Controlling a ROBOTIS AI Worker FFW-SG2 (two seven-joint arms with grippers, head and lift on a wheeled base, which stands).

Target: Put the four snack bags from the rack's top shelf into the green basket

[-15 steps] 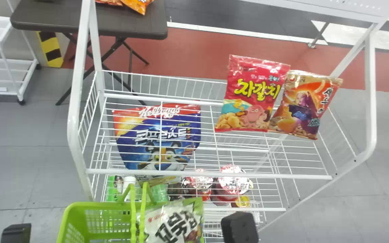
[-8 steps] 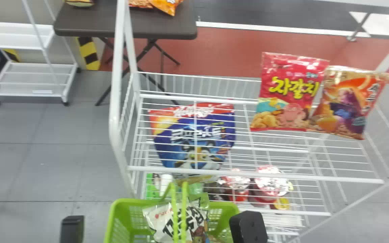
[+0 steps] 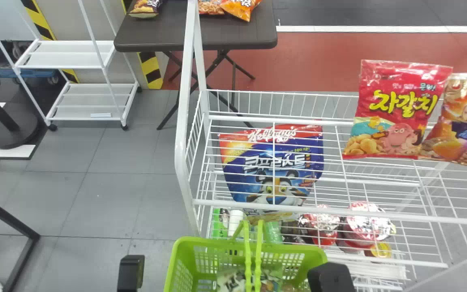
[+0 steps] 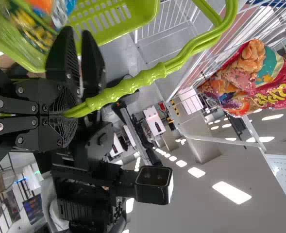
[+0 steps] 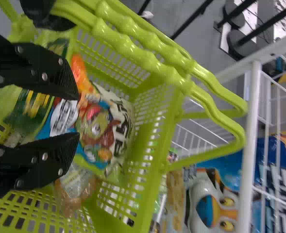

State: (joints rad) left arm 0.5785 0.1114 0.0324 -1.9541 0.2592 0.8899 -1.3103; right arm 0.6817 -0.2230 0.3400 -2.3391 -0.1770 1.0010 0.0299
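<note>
While the left gripper (image 4: 72, 115) is closing its fingers round the green handle (image 4: 133, 80) of the basket (image 3: 217, 242), the right gripper (image 5: 78, 115) is hanging over that basket with its fingers well apart, holding nothing. Down inside the basket, a white snack bag (image 5: 104, 127) is lying with other packaging beside it. Beyond the basket and off to its right, a red bag (image 3: 397, 109) and a brown-and-orange bag (image 3: 464, 129) are leaning side by side on the top shelf (image 3: 339, 211), so I'm guessing the job is standing at about halfway. A blue cereal bag (image 3: 237, 178) is sitting just past the basket, under the top shelf's wires, and I'm not counting it among the four.

From where I'm standing, the red one is looking like the next to fetch. It's probably weighing next to nothing, puffy with air and slick on the outside, with brittle pieces that a hard squeeze would be crushing. I'd be going for the flat seal along its upper edge, or pinching gently across the upper body. Its neighbour is sitting so close that a careless finger could be knocking it over.
</note>
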